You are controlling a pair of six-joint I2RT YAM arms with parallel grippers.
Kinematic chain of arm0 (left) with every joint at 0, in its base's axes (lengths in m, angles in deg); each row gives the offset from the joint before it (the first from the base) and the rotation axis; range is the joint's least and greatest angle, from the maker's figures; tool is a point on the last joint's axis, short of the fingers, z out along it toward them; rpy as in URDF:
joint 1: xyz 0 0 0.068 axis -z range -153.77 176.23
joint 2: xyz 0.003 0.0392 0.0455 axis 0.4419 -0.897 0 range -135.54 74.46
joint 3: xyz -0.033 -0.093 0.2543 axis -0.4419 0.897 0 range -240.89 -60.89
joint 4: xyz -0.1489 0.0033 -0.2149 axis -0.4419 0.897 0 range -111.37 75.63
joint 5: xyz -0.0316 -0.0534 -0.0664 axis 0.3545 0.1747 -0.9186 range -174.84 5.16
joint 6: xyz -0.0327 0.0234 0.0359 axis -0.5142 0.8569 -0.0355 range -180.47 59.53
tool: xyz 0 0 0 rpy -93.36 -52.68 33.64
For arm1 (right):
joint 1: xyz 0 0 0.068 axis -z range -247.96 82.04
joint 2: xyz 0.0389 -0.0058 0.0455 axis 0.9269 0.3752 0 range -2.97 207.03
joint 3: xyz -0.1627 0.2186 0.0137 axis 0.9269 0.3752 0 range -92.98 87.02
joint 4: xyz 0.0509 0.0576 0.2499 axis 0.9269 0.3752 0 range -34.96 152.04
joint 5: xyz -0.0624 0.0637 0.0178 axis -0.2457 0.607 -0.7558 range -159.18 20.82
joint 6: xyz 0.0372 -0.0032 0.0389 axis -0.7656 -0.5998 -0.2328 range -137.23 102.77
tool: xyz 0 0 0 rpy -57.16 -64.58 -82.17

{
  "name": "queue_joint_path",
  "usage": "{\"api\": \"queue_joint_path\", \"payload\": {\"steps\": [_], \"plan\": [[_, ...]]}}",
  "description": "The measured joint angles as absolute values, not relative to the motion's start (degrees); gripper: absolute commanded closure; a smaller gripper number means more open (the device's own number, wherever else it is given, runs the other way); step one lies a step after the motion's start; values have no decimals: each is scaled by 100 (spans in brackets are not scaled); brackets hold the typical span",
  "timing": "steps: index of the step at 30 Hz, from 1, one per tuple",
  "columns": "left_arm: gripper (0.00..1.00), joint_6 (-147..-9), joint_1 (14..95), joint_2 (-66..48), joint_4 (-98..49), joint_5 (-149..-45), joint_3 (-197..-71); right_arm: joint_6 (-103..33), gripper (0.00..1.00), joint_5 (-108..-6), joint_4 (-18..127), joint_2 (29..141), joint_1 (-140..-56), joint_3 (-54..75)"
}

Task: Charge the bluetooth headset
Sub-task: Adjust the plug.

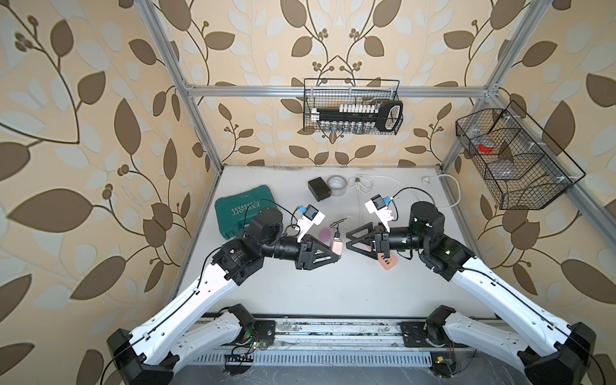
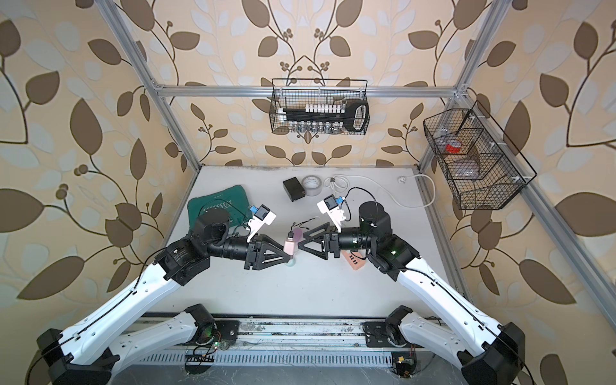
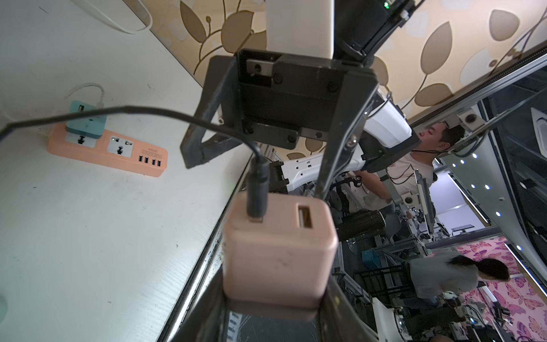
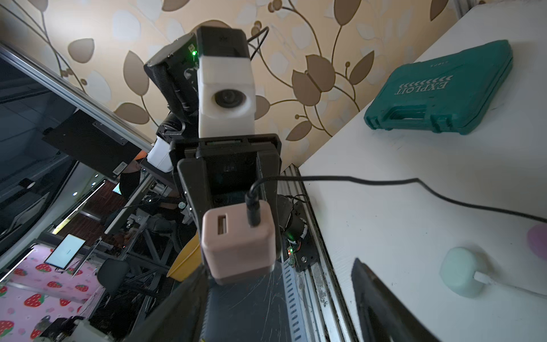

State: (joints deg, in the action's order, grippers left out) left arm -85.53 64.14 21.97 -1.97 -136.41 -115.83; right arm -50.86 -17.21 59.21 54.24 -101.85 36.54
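Note:
A pink USB charger block [image 1: 336, 248] [image 3: 278, 251] hangs above the table's middle, and my left gripper [image 1: 337, 254] [image 3: 272, 308] is shut on its lower half. A black cable [image 3: 148, 111] [image 4: 384, 185] is plugged into one of the block's two ports and trails over the table. My right gripper [image 1: 347, 240] [image 4: 279, 266] faces the block from the opposite side, open, with its jaws wide apart and gripping nothing. A lilac oval item [image 1: 324, 234] [image 4: 537, 241], perhaps the headset, lies on the table just behind the block.
An orange power strip [image 1: 487, 263] [image 3: 112, 151] lies under my right arm with a teal adapter [image 3: 85, 121] plugged in. A mint round puck [image 4: 461, 271] lies below the block. Behind are a green tool case [image 1: 245, 211], a black box [image 1: 319, 189], a tape roll [image 1: 336, 184] and a white cord [image 1: 361, 182].

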Motion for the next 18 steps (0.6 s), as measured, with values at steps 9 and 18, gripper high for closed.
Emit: {"api": "queue_joint_path", "payload": {"steps": [9,18], "plan": [[74,-8446,6414,1904,19,-14286,-11675,-5016,19,-1240,6067,5623,-10515,3378],[74,-8428,6414,1856,126,-14529,-11675,-4828,26,-1175,6343,5969,-10810,2930]]}}
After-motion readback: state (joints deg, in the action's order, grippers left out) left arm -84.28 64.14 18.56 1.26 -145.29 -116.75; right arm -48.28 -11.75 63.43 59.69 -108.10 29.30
